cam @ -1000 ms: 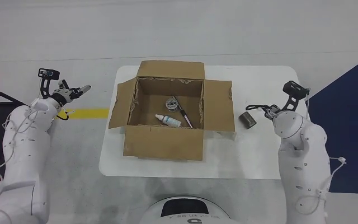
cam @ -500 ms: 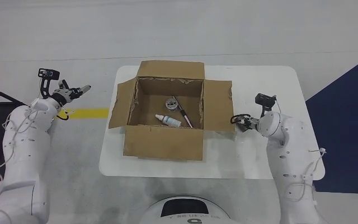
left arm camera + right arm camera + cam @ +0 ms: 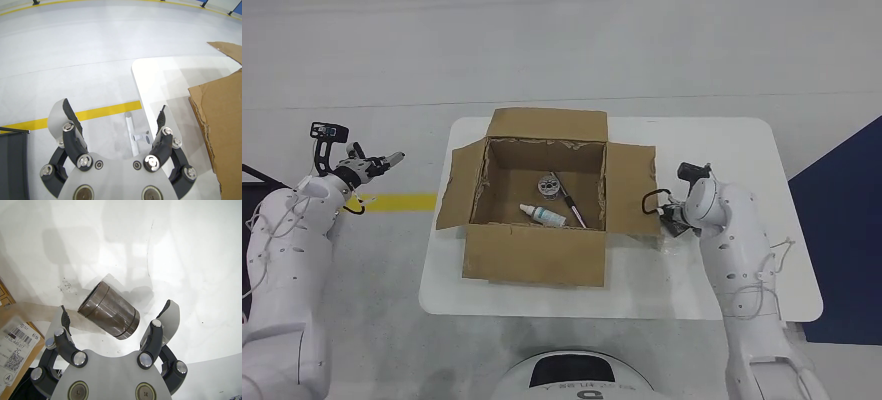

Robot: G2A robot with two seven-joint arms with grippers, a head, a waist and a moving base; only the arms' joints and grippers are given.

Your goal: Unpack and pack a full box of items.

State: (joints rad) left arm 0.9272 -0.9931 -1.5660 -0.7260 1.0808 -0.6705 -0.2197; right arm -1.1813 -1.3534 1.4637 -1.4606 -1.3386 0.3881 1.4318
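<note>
Top view: the metal cylinder (image 3: pixel 110 311) lies on its side on the white table (image 3: pixel 722 150), just right of the open cardboard box (image 3: pixel 532 255) at frame centre. The right gripper (image 3: pixel 670 216) straddles the cylinder, spread wide. The left gripper (image 3: pixel 385 161), also wide and empty, hangs at far left, off the table.

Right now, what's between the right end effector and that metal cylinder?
Only bare table and a tape strip beside the metal cylinder, per the right wrist view.
</note>
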